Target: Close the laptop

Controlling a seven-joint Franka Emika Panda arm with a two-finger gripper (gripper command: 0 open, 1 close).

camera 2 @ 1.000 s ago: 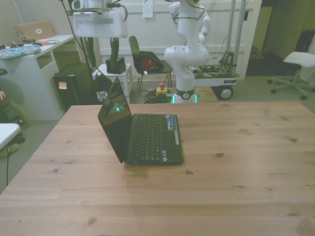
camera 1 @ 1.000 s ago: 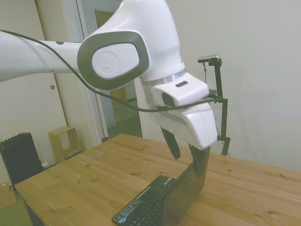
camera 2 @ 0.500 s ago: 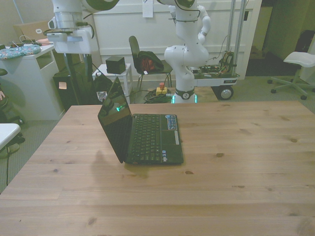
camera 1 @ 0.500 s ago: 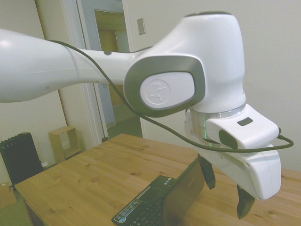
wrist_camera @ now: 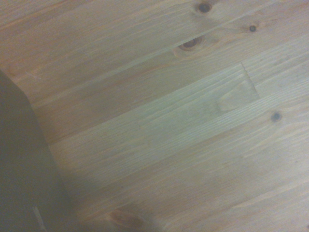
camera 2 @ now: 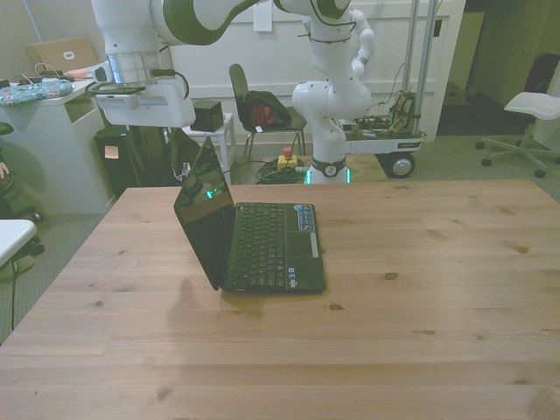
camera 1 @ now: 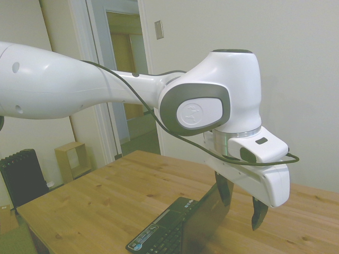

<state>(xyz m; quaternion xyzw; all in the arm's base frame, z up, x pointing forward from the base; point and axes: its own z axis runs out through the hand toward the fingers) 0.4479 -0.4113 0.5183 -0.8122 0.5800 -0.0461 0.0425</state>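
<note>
Gripper (camera 1: pixel 239 202) behind open laptop (camera 2: pixel 249 236), both fingertips visible.

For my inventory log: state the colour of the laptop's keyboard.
Black, like the rest of the laptop; the front view shows the keyboard best.

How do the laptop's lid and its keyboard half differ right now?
The lid stands raised and leaning back, while the keyboard half lies flat on the table. The lid's inner face is a plain glossy dark screen; the keyboard half carries keys and a small sticker. Both are black and joined at the hinge.
</note>
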